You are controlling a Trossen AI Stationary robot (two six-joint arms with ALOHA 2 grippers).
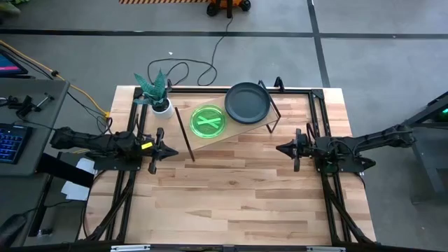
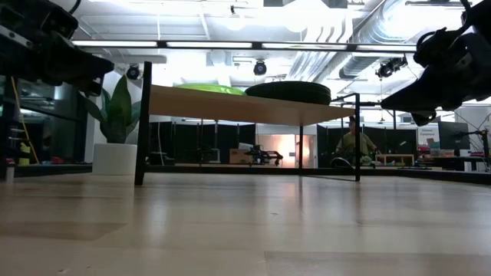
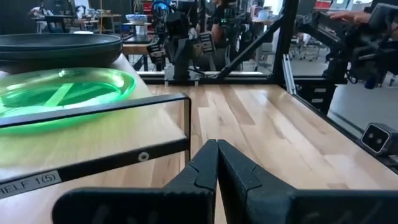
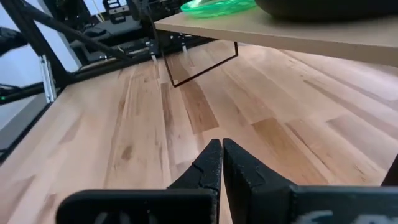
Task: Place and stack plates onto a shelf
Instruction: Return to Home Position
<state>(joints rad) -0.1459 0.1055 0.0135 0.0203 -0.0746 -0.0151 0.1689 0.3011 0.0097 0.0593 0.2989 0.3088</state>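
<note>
Both stacks sit on the shelf [image 1: 231, 129], which stands in the upper middle of the high view. The green plates [image 1: 208, 120] are toward its left end and the dark plates [image 1: 247, 102] are just to their right, up against the back edge. No plates lie on the counter [image 1: 245, 196], so as far as I can judge the stacking is finished and only the retreat is left.

The left tool [image 1: 168, 149] hangs at the left centre of the frame, just beside the shelf's front left leg [image 1: 185, 136]. Its own camera shows the two fingers [image 3: 205, 168] pressed together with nothing between them. The right tool [image 1: 283, 148] hangs at the right centre, a little below the shelf's right end. Its fingers [image 4: 208, 165] are likewise pressed together and empty. From the low camera both arms appear high in the corners, well above the counter.

To do the retreat well, I would draw each arm straight back toward its own side of the frame rather than swinging it. The left one needs the most care, because the thin black leg is so near that a sideways sweep could knock the shelf and slide the green stack. The white pot [image 1: 162, 106] with the plant stands just above that arm in the frame, so it should keep its height and not drift upward in the frame. Keeping the fingers together makes each tool narrower as it passes.
</note>
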